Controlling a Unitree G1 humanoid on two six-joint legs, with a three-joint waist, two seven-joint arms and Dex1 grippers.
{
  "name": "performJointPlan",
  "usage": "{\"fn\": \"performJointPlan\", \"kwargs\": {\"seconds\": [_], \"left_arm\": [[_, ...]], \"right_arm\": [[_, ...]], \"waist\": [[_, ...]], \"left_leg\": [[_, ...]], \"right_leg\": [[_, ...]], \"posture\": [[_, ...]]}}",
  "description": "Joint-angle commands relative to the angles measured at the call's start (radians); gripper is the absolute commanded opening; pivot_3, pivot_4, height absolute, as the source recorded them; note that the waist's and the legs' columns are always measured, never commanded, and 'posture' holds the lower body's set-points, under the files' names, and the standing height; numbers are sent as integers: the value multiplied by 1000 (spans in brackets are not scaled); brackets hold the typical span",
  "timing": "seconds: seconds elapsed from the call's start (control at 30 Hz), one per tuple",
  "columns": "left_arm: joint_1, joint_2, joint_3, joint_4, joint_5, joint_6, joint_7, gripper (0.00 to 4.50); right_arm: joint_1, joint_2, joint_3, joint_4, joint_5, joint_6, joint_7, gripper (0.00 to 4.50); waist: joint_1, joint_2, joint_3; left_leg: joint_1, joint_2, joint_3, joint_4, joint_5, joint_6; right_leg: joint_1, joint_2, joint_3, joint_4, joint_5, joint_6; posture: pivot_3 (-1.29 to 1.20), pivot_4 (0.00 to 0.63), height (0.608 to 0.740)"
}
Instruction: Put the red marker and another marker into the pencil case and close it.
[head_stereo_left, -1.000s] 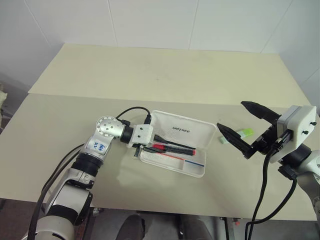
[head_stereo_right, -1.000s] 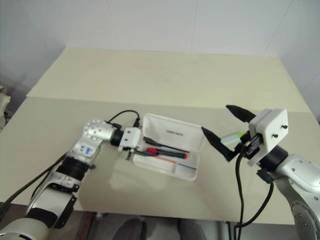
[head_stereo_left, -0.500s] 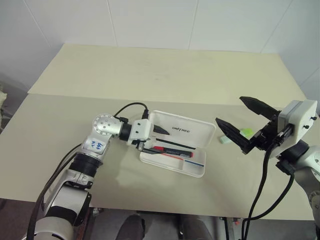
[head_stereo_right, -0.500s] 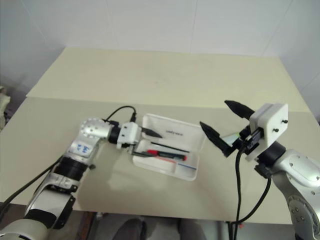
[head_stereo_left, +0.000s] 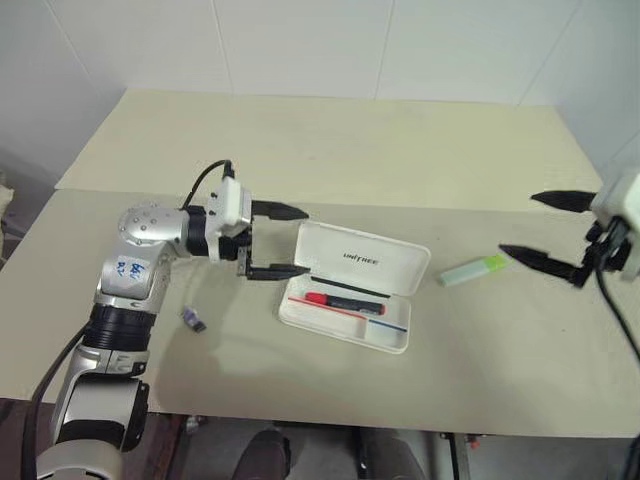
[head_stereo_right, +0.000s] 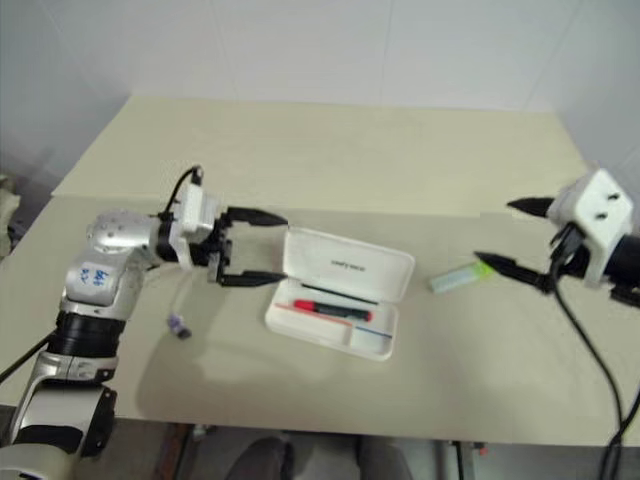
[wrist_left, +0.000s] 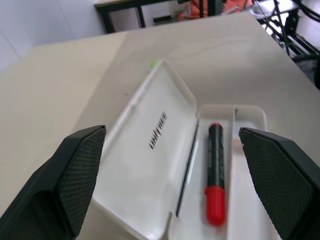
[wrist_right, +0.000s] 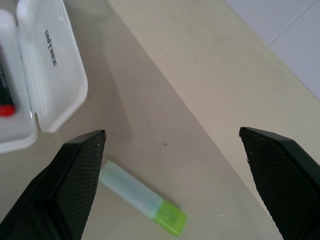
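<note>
Since a second ago: left gripper (head_stereo_left: 277, 241) lifted out of the pencil case (head_stereo_left: 352, 287) and spread wide, empty; right gripper (head_stereo_left: 545, 229) swung out toward the table's right edge, also spread, empty. Red marker (head_stereo_left: 345, 300) inside the open case, mid-table toward the front edge. Green highlighter (head_stereo_left: 473, 269) lying between case and right edge. Small grey stub (head_stereo_left: 192, 319) near the front-left. Pale beige table (head_stereo_left: 340, 150) against white tiled walls.

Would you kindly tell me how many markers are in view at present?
2. The red marker lies inside the open pencil case; the green highlighter lies on the table to the case's right. Nothing suggests more hidden.
</note>
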Motion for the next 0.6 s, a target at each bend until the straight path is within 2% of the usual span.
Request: {"fn": "performJointPlan", "kwargs": {"seconds": [0.03,0.3,0.6], "left_arm": [[-14,-2,22,-47,-22,10,28,4475],[27,3,40,-127,-47,60,65,4475],[78,55,87,-242,-92,149,110,4475]], "right_arm": [[-138,9,140,185,-118,-144,120,4500],[-541,144,424,681,-369,-426,355,4500],[-786,265,556,1123,-576,-648,433,4500]], "waist": [[-6,0,0],[-27,2,1],[-24,2,2]], "left_leg": [[0,0,0,0,0,0],[-1,0,1,-1,3,-5],[-1,3,0,-1,3,-6]], "right_leg": [[0,0,0,0,0,0],[-3,-1,4,-1,1,2],[-5,-3,5,-1,1,2]], "posture": [[0,150,740],[0,150,740],[0,150,740]]}}
